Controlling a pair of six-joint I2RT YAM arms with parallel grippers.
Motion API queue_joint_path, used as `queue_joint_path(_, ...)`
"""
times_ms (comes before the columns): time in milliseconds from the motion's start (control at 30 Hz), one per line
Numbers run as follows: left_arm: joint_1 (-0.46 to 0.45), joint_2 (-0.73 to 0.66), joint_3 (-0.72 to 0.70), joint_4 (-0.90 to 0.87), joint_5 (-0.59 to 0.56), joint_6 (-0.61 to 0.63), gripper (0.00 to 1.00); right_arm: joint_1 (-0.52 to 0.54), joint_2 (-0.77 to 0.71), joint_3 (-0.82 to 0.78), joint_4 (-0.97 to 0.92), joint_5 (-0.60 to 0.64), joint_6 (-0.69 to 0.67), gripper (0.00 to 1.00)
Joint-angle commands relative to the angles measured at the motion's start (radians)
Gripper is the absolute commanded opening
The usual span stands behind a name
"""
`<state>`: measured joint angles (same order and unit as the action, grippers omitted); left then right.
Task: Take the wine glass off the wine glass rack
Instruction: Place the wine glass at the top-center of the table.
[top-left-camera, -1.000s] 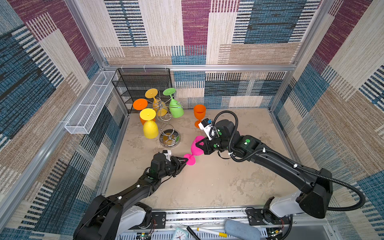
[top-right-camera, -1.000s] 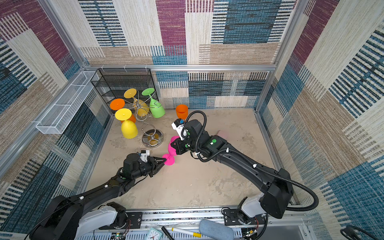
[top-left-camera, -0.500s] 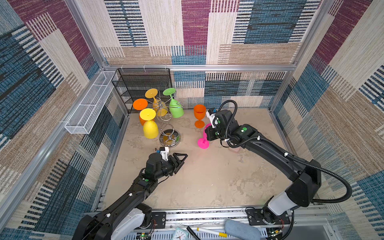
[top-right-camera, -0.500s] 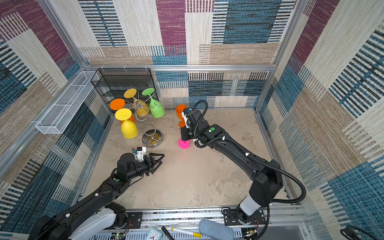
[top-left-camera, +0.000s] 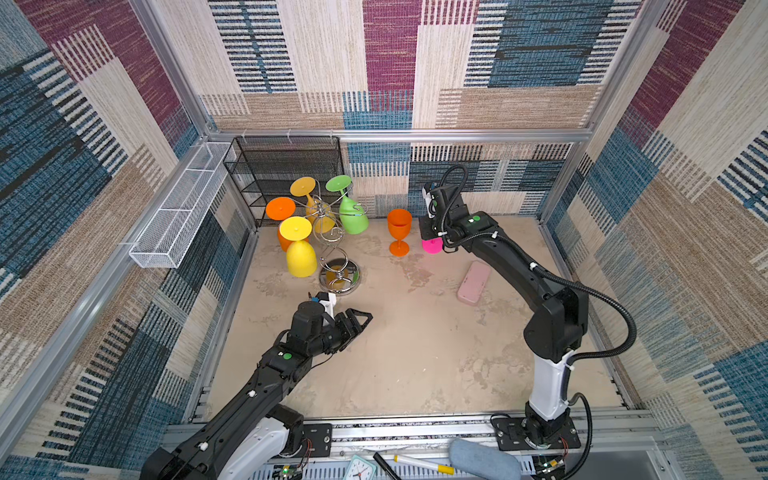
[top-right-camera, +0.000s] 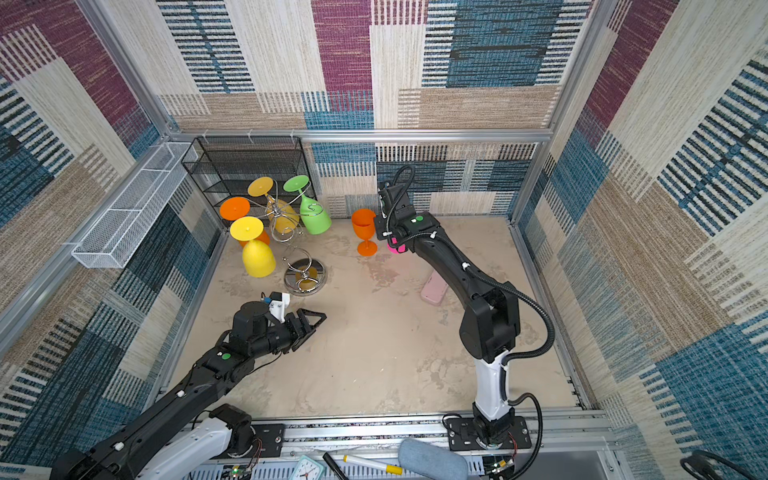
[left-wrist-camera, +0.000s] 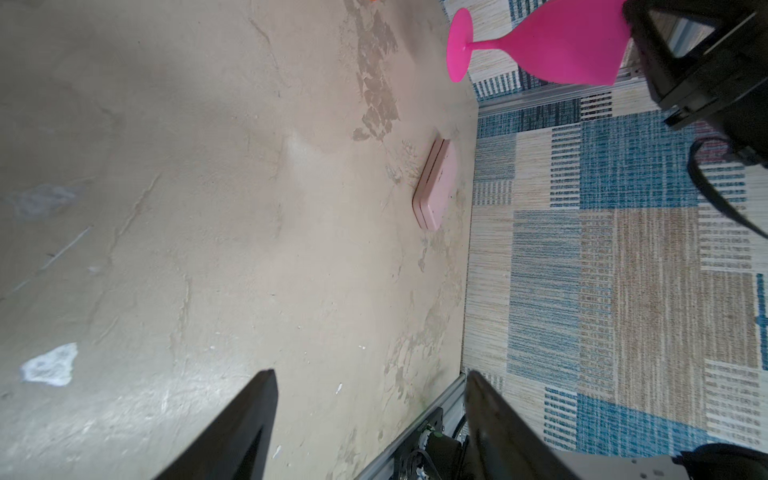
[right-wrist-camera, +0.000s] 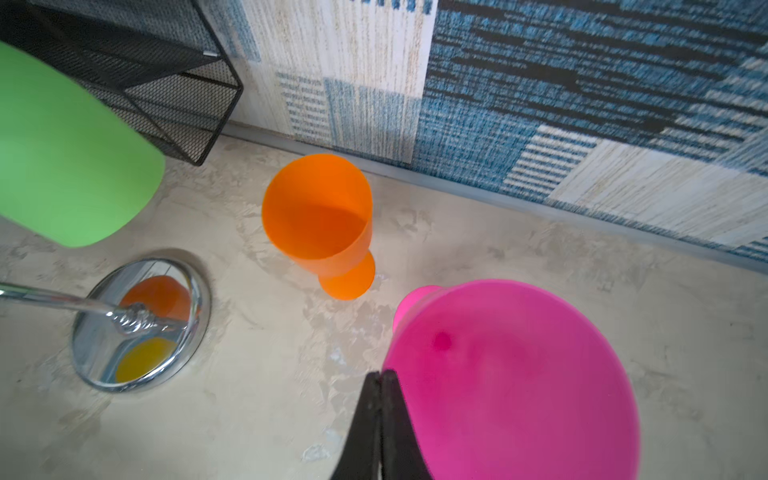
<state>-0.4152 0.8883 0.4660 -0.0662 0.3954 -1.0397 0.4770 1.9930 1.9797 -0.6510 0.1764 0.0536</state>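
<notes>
The chrome wine glass rack (top-left-camera: 340, 275) (top-right-camera: 304, 277) stands at the back left, its mirrored base (right-wrist-camera: 141, 328) on the floor. Several coloured glasses hang upside down on it, among them a yellow one (top-left-camera: 301, 258) and a green one (top-left-camera: 353, 214). My right gripper (right-wrist-camera: 380, 376) is shut on the rim of a pink wine glass (right-wrist-camera: 511, 382) (top-left-camera: 431, 246) (left-wrist-camera: 561, 45). It holds the glass upright beside a standing orange glass (top-left-camera: 400, 226) near the back wall. Whether the pink foot touches the floor I cannot tell. My left gripper (top-left-camera: 362, 319) (left-wrist-camera: 370, 374) is open and empty, low over the floor in front of the rack.
A black mesh shelf unit (top-left-camera: 286, 166) stands in the back left corner behind the rack. A long white mesh basket (top-left-camera: 178, 208) hangs on the left wall. A flat pink case (top-left-camera: 473, 282) lies on the floor under my right arm. Patterned walls close three sides.
My left gripper let go of the pink glass's foot, opened and drew back. My right gripper turned the pink glass upright and carried it back beside the orange glass.
</notes>
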Motion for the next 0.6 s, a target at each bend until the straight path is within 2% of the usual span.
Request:
queue_joint_path(0, 0.0, 0.008, 0.016, -0.021, 0.003, 0.047, 0.74, -0.021, 0.064, 0.094, -0.004, 0.009, -0.066, 0.0)
queue_joint_path(267, 0.001, 0.007, 0.037, -0.057, -0.003, 0.064, 0.74, -0.041, 0.225, 0.314, -0.068, -0.024, -0.116, 0.0)
queue_joint_path(567, 0.001, 0.051, 0.035, -0.021, 0.017, 0.064, 0.74, -0.043, 0.27, 0.338, -0.08, -0.082, -0.105, 0.0)
